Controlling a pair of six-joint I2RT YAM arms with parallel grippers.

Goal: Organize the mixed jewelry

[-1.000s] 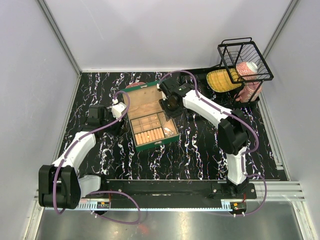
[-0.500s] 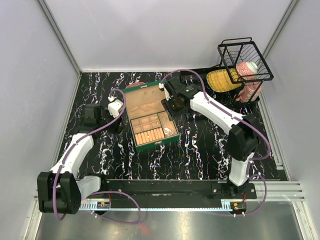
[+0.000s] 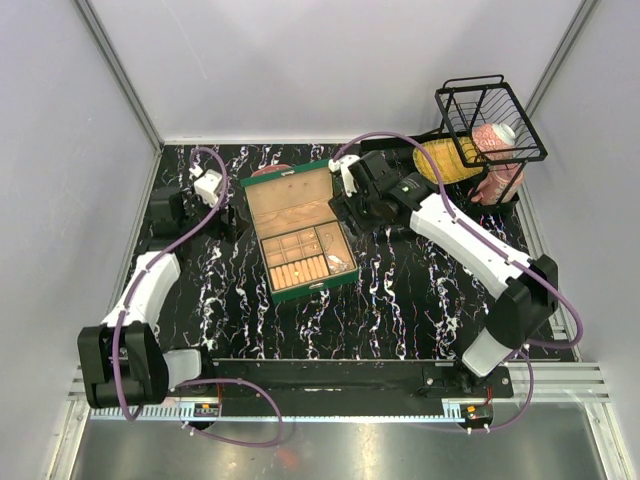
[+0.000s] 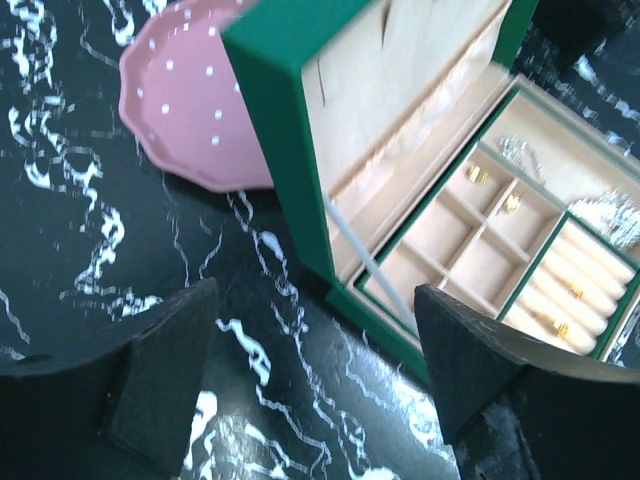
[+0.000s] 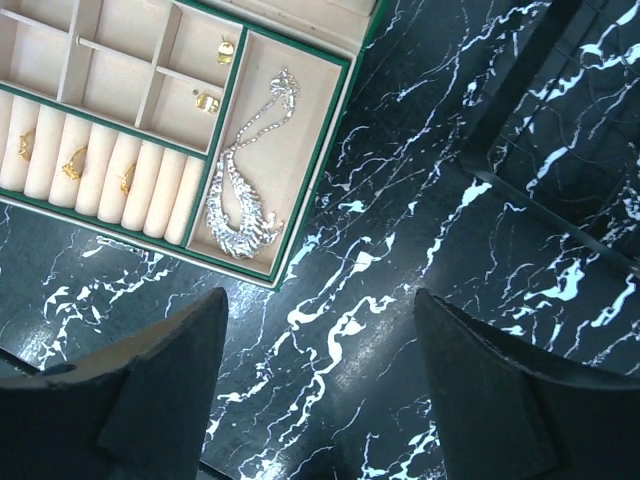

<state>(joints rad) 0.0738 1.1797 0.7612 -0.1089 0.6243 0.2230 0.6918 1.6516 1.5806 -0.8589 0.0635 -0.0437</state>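
Observation:
The green box point(image 3: 305, 250) lies open mid-table, its lid point(image 3: 289, 194) tipped back. A silvery chain necklace point(image 5: 243, 190) fills the box's long right compartment. Small gold pieces point(image 5: 207, 101) sit in the square cells, and gold rings point(image 5: 72, 165) are tucked in the ring rolls. The left wrist view shows the same gold pieces point(image 4: 478, 174) and a silver chain point(image 4: 606, 214). My left gripper point(image 4: 315, 385) hovers open over bare table left of the lid. Open and holding nothing, my right gripper point(image 5: 320, 395) hangs over the marble just right of the box's front corner.
A pink dotted plate point(image 4: 190, 100) lies behind the lid's left side. At the back right a black wire basket point(image 3: 490, 115) is tipped over a yellow item point(image 3: 445, 160) and a pink-and-white one point(image 3: 497, 150). A black frame point(image 5: 530, 140) lies right of the box.
Both grippers have opened wider and drawn away from the box lid, the left arm towards the far left, the right arm to the right. The box has not moved.

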